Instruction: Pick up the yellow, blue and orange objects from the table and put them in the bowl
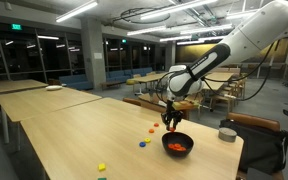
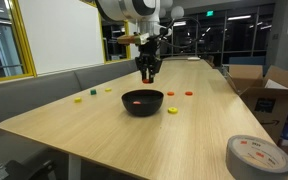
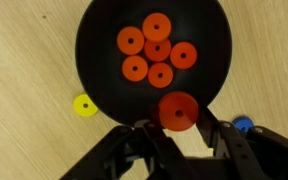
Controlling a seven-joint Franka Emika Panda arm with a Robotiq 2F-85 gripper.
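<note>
Table (image 2: 64, 128): your widest open stretch lay in front of the bowl in an exterior view. The front edge was cut off by the frame.
Arm (image 1: 239, 45): it reached in over the table's long edge, and its base was out of frame.
Bowl (image 3: 99, 50): it stood on the table directly under your gripper. In the wrist view the fingers hid its lower rim. Six orange discs (image 3: 149, 55) lay bunched on its floor.
Gripper (image 3: 179, 132): you had it clenched on one more orange disc (image 3: 178, 111), held above the bowl's rim. The fingers showed only as dark shapes, their lower parts cut off.
Tape roll (image 2: 256, 157): it sat at a table corner, well apart from the bowl and partly out of frame.
The same tape roll in the other exterior view: it stood near the table edge, beyond the bowl.
Yellow piece (image 3: 83, 104): it lay on the table just beside the bowl, in plain sight.
Blue piece (image 3: 244, 124): it lay on the table at the bowl's opposite side, half hidden behind a finger.
Orange pieces (image 2: 171, 95): these were loose on the table near the bowl, too small for you to tell their shape.
</note>
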